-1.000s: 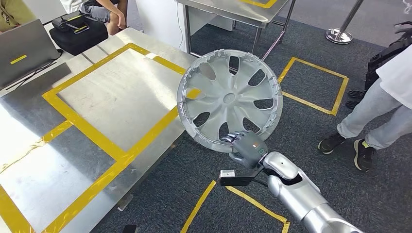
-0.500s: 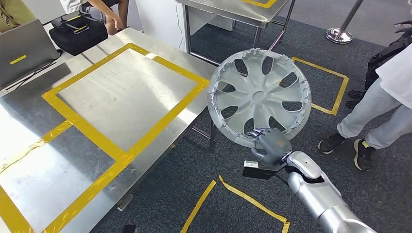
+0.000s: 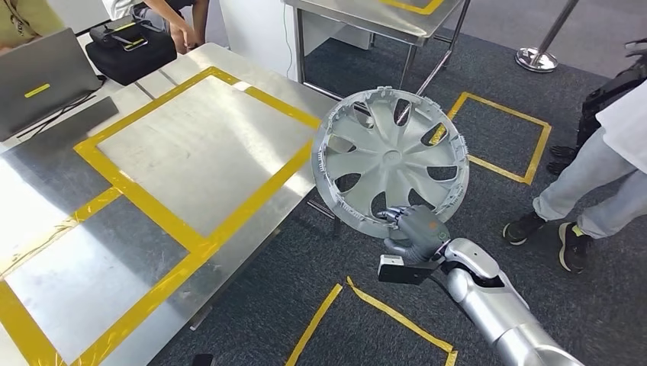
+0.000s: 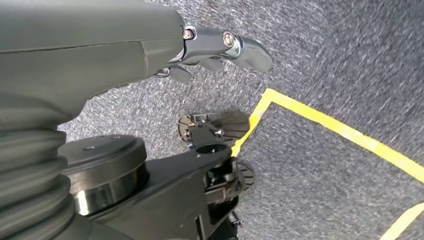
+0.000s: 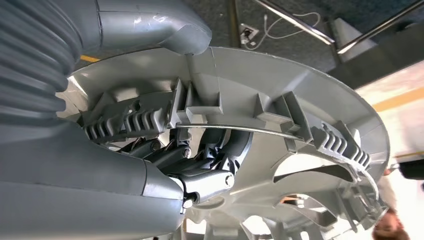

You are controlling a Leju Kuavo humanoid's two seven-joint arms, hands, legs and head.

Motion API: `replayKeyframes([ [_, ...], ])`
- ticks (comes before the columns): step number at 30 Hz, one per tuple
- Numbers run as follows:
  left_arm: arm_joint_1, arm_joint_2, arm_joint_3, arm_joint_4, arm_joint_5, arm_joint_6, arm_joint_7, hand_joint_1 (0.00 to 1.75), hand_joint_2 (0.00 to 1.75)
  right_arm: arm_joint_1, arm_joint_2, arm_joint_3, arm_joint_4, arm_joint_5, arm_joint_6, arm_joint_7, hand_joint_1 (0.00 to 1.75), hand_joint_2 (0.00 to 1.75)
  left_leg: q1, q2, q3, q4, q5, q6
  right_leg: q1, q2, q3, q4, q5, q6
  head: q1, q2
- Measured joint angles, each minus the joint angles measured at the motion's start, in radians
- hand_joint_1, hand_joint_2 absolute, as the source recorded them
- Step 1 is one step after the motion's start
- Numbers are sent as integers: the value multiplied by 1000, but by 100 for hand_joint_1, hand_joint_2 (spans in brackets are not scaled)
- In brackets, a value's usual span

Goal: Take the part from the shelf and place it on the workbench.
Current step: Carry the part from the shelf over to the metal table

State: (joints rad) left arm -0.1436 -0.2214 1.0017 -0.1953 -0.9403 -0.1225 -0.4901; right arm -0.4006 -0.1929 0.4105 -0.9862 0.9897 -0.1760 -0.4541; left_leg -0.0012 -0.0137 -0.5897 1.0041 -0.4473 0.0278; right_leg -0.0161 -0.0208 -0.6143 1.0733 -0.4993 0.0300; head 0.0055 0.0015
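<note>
One right hand (image 3: 413, 231), grey and ribbed at the wrist, clamped on the lower rim of the part (image 3: 391, 162), thumb outside and darker fingers (image 5: 200, 160) curled inside through a spoke opening; left hand (image 4: 220, 47) hanging over speckled grey carpet (image 4: 340, 65), fingers loosely bent and holding nothing. Round pale-grey plastic wheel cover, spoked, ribbed and clipped along the rim, held tilted upright in the air just past the near corner of the workbench (image 3: 198, 145). Brushed metal bench top, marked with yellow tape (image 3: 137, 194).
</note>
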Motion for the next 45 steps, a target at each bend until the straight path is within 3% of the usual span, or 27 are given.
replayKeyframes([
  [2, 0, 0, 0, 0, 2, 0, 0, 0, 175, -5, 1, 4, 0, -7, 7, -9, 175, 175, 2, -10, -1, -2, 3, 3, -4, 11, -58, 126, -65, 7, 3, 0],
  [3, 1, 0, 0, 0, 3, 0, -1, 0, 175, -6, 2, 6, 0, -11, 12, -14, 175, 175, 3, -17, -2, 0, 3, 3, -6, 12, -87, 187, -89, 10, 4, 0],
  [4, 2, -1, 0, 0, 3, 0, -1, 0, 175, -6, 2, 8, 0, -16, 16, -20, 175, 175, 5, -26, -3, 2, 3, 1, -8, 13, -103, 221, -94, 13, 5, 0],
  [5, 3, -1, 0, 0, 3, 0, -1, 0, 175, -6, 2, 11, 1, -19, 21, -25, 175, 175, 8, -36, -4, 6, 1, -2, -12, 13, -100, 214, -78, 16, 5, 0],
  [6, 3, -1, 0, 0, 3, 0, -1, 0, 175, -7, 3, 14, 1, -22, 24, -29, 175, 175, 12, -46, -6, 12, -1, -7, -17, 17, -77, 170, -46, 20, 5, 0],
  [8, 2, -1, 0, 0, 3, 0, -1, 0, 175, -12, 4, 19, 2, -26, 29, -33, 175, 175, 19, -67, -14, 30, -9, -24, -25, 44, -12, 40, 7, 29, 7, 0],
  [10, 2, -1, 0, -1, 3, 0, -1, 0, 175, -18, 7, 22, 2, -27, 32, -35, 175, 175, 20, -83, -25, 41, -13, -42, -26, 64, 16, -20, 15, 20, 10, 0],
  [12, 4, 0, 0, -1, 3, 0, -2, 0, 175, -19, 11, 26, 2, -28, 35, -37, 175, 175, 22, -96, -30, 36, -8, -58, -21, 53, 13, -18, 14, -3, 10, 0],
  [13, 6, 0, 0, -1, 3, 0, -2, 0, 175, -20, 14, 27, 2, -28, 37, -38, 175, 175, 23, -92, -32, 36, -8, -63, -20, 45, 13, -20, 16, -12, 9, 0],
  [15, 6, 0, 0, -1, 3, 0, -2, 0, 175, -20, 18, 29, 2, -29, 40, -40, 175, 175, 22, -49, -53, 80, -35, -70, -20, 27, 13, -23, 19, -28, 4, 0],
  [17, 4, 0, 0, -1, 3, 0, -2, 0, 175, -19, 18, 30, 2, -30, 43, -44, 175, 175, 19, -4, -110, 202, -98, -72, -14, 9, 13, -23, 18, -38, -3, 0],
  [19, 4, 0, 0, -1, 3, 0, -1, 0, 175, -19, 18, 33, 2, -30, 48, -45, 175, 175, 19, 4, -160, 309, -135, -70, -8, -11, 14, -23, 16, -42, -5, 0],
  [20, 4, 0, 0, -1, 3, 0, -1, 0, 175, -19, 18, 35, 2, -30, 49, -45, 175, 175, 18, 5, -161, 313, -125, -67, -5, -21, 14, -23, 15, -43, -5, 0],
  [22, 5, 0, 0, -1, 3, 0, -1, 0, 175, -19, 19, 39, 2, -30, 50, -45, 175, 175, 13, 19, -110, 212, -65, -55, -1, -40, 19, -23, 12, -43, -6, 0],
  [24, 3, 0, 0, -1, 3, 1, -1, 0, 175, -20, 19, 41, 3, -31, 50, -46, 175, 175, -1, 56, -48, 88, -22, -38, 4, -58, 23, -22, 8, -38, -6, 0],
  [26, 3, 0, 0, -1, 3, 1, -1, 0, 175, -22, 19, 41, 4, -35, 49, -47, 175, 175, -11, 70, -30, 45, -19, -27, 8, -74, 25, -23, 5, -29, -5, 0],
  [28, 5, 0, 0, -1, 4, 2, -1, 0, 175, -26, 19, 42, 6, -42, 48, -51, 175, 175, -11, 49, -30, 39, -13, -18, 6, -88, 29, -25, 4, -17, -5, 0],
  [30, 5, 0, 0, -1, 4, 3, -1, 0, 175, -34, 18, 42, 11, -50, 47, -57, 175, 175, -6, 29, -26, 29, -5, -7, 3, -62, 20, 1, -17, -5, -4, 0],
  [33, 2, 0, 0, -1, 5, 3, -1, 0, 175, -52, 11, 43, 32, -60, 42, -66, 175, 175, -1, 0, -25, 25, 0, 1, -1, 3, -60, 162, -91, 6, 3, 0],
  [34, 2, 0, 0, -1, 6, 3, -1, 0, 175, -54, 9, 43, 40, -62, 39, -66, 175, 175, -1, -11, -26, 25, 0, 2, -1, 9, -85, 207, -102, 7, 4, 0],
  [35, 3, -1, 0, -1, 6, 3, -1, 0, 175, -55, 8, 43, 47, -64, 37, -66, 175, 175, -1, -23, -26, 27, -1, 2, -2, 12, -97, 222, -95, 8, 5, 0],
  [36, 4, -1, 0, -1, 7, 3, -1, 0, 175, -56, 7, 43, 54, -65, 35, -66, 175, 175, 0, -35, -26, 29, -1, 2, -3, 14, -90, 200, -70, 8, 6, 0],
  [37, 4, -1, 0, -1, 7, 3, -1, 0, 175, -58, 6, 42, 61, -66, 33, -66, 175, 175, 1, -46, -26, 32, -2, 0, -5, 18, -71, 154, -36, 8, 6, 0],
  [39, 4, -1, 0, -1, 10, 3, -1, 0, 175, -65, 3, 41, 75, -67, 25, -67, 175, 175, 1, -68, -31, 41, -4, -9, -10, 53, -18, 38, 12, 7, 7, 0],
  [41, 4, 0, 0, -1, 14, 3, -2, 0, 175, -75, -2, 38, 91, -67, 10, -65, 175, 175, 1, -87, -39, 44, -2, -22, -11, 75, 4, -16, 20, 1, 7, 0],
  [43, 6, 0, 0, -1, 17, 3, -4, 0, 175, -86, -4, 32, 115, -65, -10, -57, 175, 175, 2, -102, -45, 40, 3, -35, -10, 59, 4, -20, 23, -12, 8, 0],
  [45, 8, 1, 0, -1, 17, 3, -4, 0, 175, -100, -4, 21, 144, -60, -30, -48, 175, 175, 0, -74, -59, 64, -14, -45, -12, 41, 5, -25, 28, -26, 3, 0],
])
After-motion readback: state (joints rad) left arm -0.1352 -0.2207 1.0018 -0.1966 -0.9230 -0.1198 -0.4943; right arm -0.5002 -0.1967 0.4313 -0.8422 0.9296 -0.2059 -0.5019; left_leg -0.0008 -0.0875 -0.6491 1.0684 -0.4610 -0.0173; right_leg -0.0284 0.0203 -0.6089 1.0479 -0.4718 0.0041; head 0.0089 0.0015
